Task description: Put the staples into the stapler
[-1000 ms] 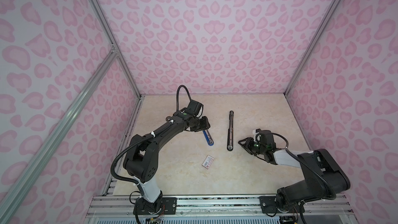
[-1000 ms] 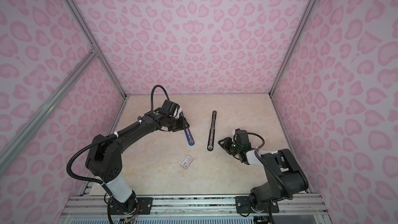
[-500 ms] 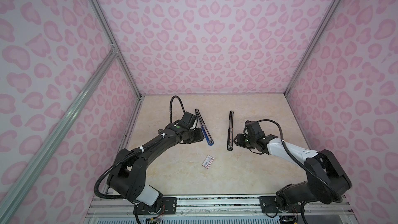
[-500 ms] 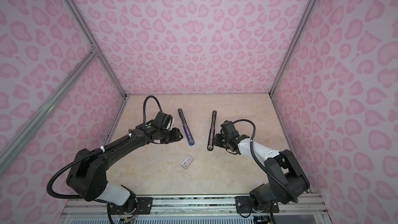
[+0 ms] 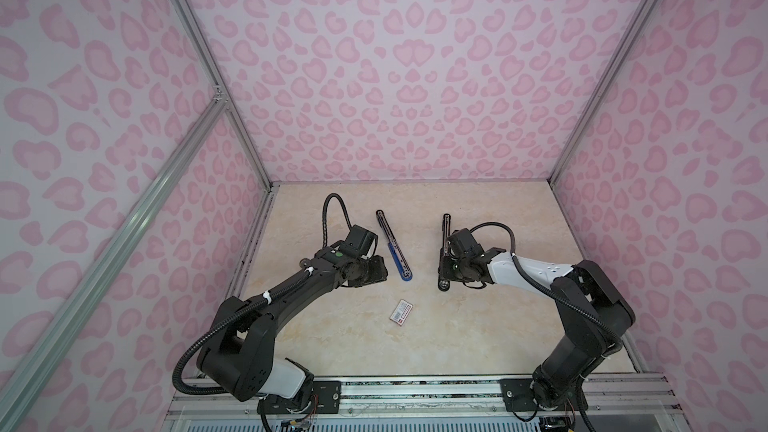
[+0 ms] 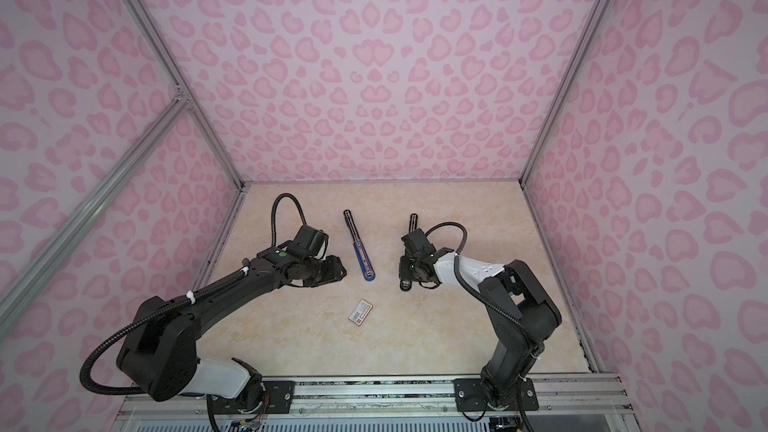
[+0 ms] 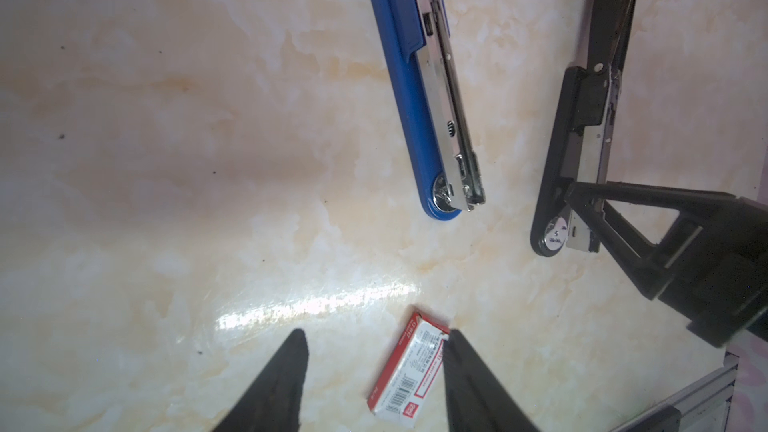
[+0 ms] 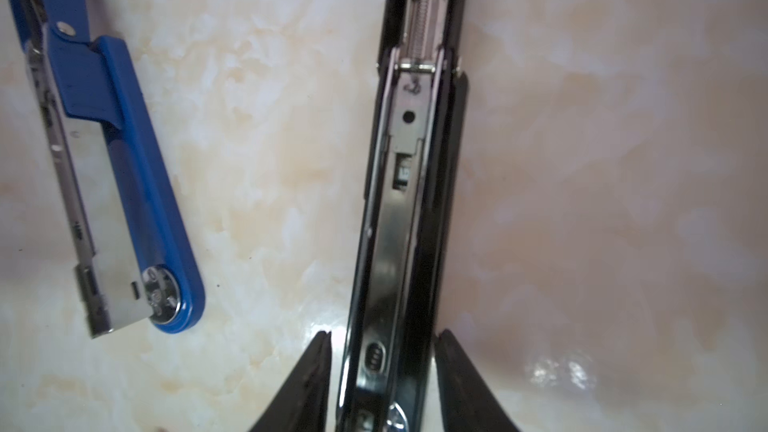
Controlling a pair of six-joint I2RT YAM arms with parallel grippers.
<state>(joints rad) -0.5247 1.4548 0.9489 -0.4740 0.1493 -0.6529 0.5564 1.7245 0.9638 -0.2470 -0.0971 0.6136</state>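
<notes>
On a marbled desk [image 5: 498, 326], the black stapler [image 8: 399, 222] lies opened flat. The right gripper [image 8: 384, 333] straddles its near end, jaws narrowly parted, one tip each side. The blue stapler [image 5: 395, 249] lies open at its 9 o'clock. The left gripper [image 7: 376, 336], jaws wide, is beside that; a red-and-white box [image 5: 401, 312] lies at the blue stapler's 6 o'clock

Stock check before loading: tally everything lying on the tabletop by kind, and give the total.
Staplers: 2 (blue stapler, black stapler)
Boxes: 1 (white-and-red box)
Total: 3
</notes>
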